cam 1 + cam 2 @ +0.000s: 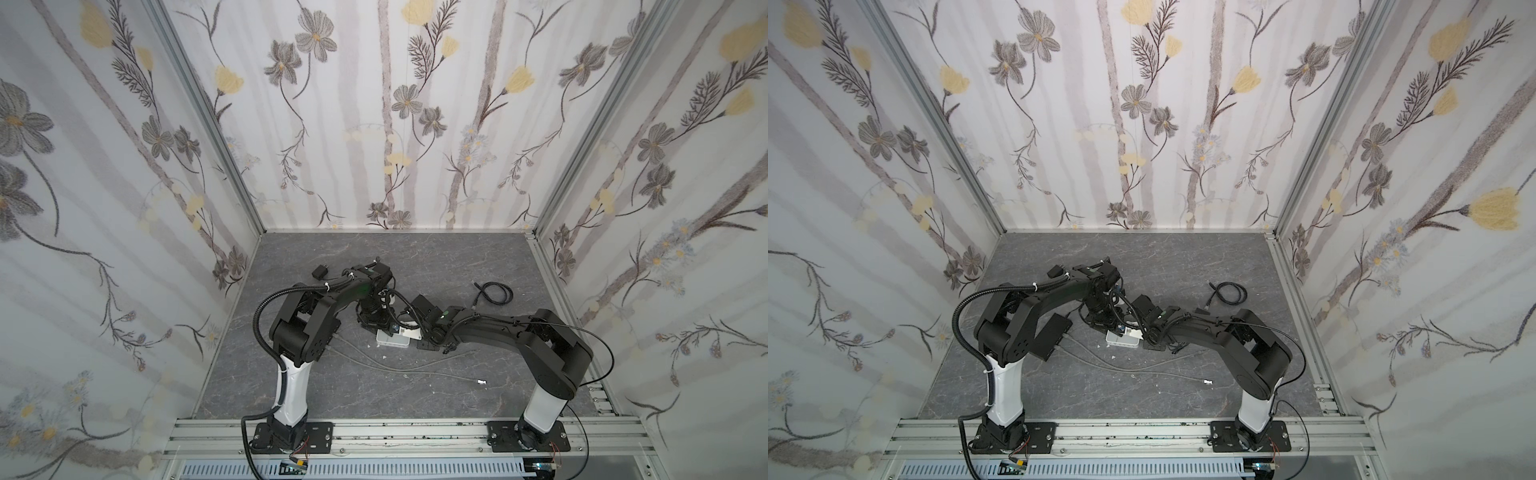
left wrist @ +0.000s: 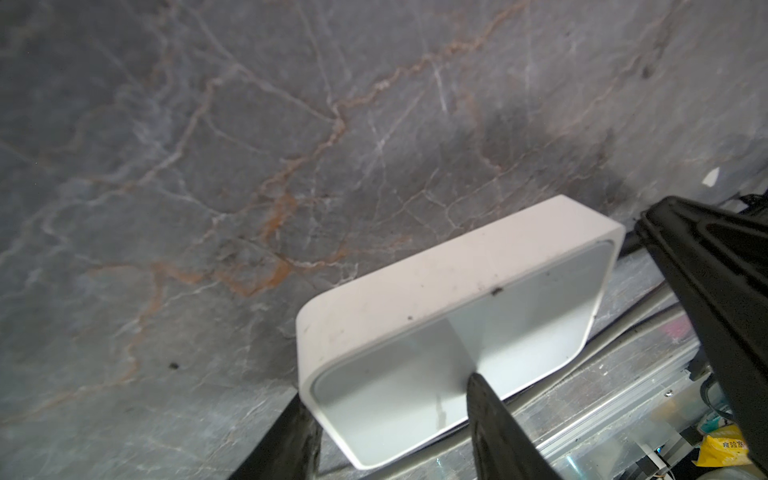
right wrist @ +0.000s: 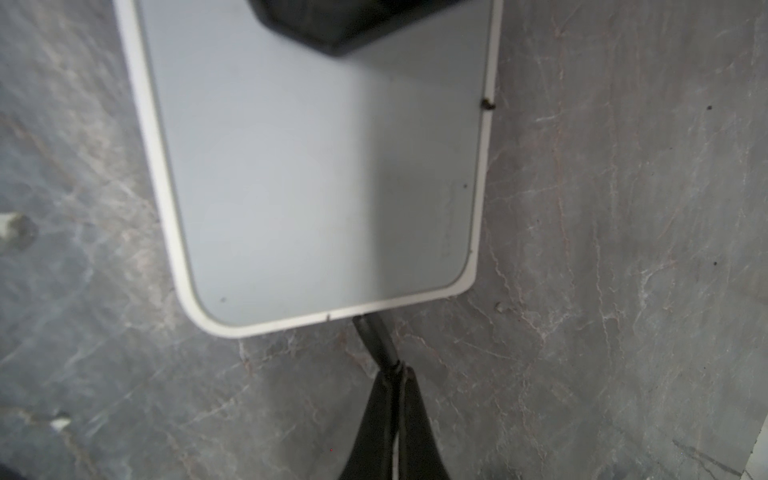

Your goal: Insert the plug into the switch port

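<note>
**Plug tip at the switch's end wall, right claw pinched on it**

Everything is placed from the white network switch (image 1: 392, 340), which lies flat on the grey marbled tabletop (image 2: 166, 166), with both arms bent in over it.

Left of the switch and farther back, a black power adapter (image 1: 320, 272) lies with its prongs pointing away.

The left claw (image 2: 385, 390) is over the switch's left part. Its jaws stand partly apart: one fingertip (image 2: 478, 386) lies over the glossy top face, the other shows beside a corner of the casing. I cannot tell whether either presses on the switch.

In both top views a small white piece (image 1: 402, 331) with a blue patch shows above the switch; its writing is too small to read. The top face carries no legible brand in the wrist views.

At the switch's right end, the right claw (image 3: 398, 376) is pinched tight on the tail of the black plug (image 3: 374, 340). The plug's tip meets the switch's short end wall; the port is hidden under the rim, so I cannot tell how far in it sits.

Right of the switch and farther back, a black cable (image 1: 494, 293) lies coiled, well apart. In front of the switch, a grey cable (image 1: 415, 366) trails rightward across the tabletop.

A yellow packet (image 2: 723, 449) beyond the tabletop's edge bears print I cannot read.
</note>
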